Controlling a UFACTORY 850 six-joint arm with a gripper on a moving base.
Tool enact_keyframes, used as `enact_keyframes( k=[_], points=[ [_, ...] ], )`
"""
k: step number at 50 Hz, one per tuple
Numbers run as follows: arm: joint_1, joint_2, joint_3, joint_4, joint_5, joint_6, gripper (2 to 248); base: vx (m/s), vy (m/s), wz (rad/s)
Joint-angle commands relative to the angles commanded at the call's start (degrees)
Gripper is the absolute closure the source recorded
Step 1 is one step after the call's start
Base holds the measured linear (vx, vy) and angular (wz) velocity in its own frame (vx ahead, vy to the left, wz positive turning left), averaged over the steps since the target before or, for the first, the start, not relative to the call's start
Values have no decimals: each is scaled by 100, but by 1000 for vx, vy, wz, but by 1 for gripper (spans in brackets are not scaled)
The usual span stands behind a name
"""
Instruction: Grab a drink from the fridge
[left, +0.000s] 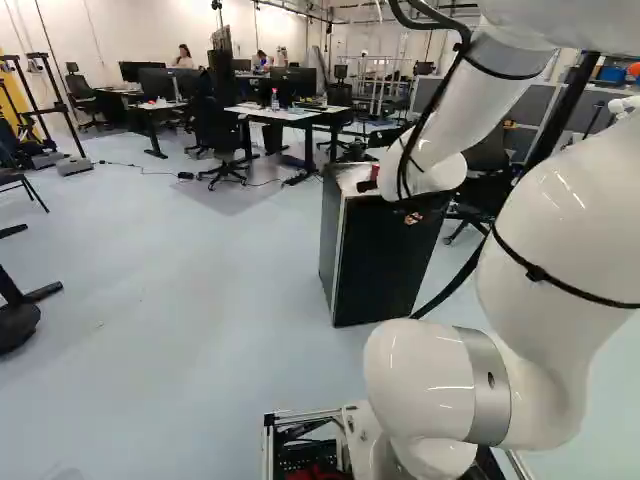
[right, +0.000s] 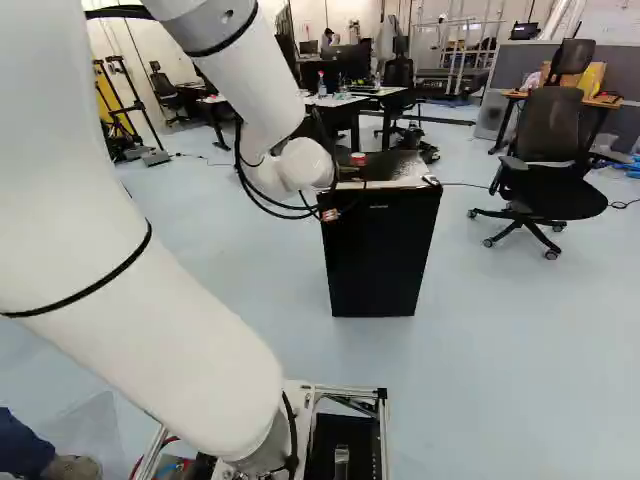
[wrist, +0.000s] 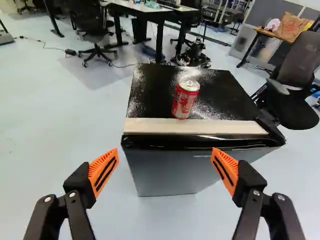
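From where I stand, the red can (wrist: 185, 99) is upright on top of the fridge (wrist: 175, 162), right by the pale strip (wrist: 195, 127) that runs along the near edge; the top itself is glossy black, flecked with whitish glare, and the door below is dark and plain. The end effector (right: 335, 208) is open, its orange pads (wrist: 103, 172) spread wide with nothing gripped; the can sits ahead of it, beyond the gap. Around all this is a big pale-floored room; behind the fridge there's a white-topped desk (left: 285, 115) with a bottle (left: 275, 99) and monitors on it; a black office chair (right: 548, 145) is at the right of the right base view, near grey partitions (left: 535, 100); a brown paper bag (wrist: 291, 26) sits on a wooden-topped table (wrist: 272, 33) past the fridge.
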Motion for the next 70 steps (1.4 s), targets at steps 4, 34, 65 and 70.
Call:
enact_keyframes(
  k=[4, 34, 65, 70],
  points=[
    [76, 20, 20, 237, 58, 0, 3, 0, 0, 0],
    [507, -251, -247, 2040, 207, 0, 3, 0, 0, 0],
    [528, -802, -430, 2381, 480, 0, 3, 0, 0, 0],
    [530, -888, -452, 2381, 605, 0, 3, 0, 0, 0]
  ],
)
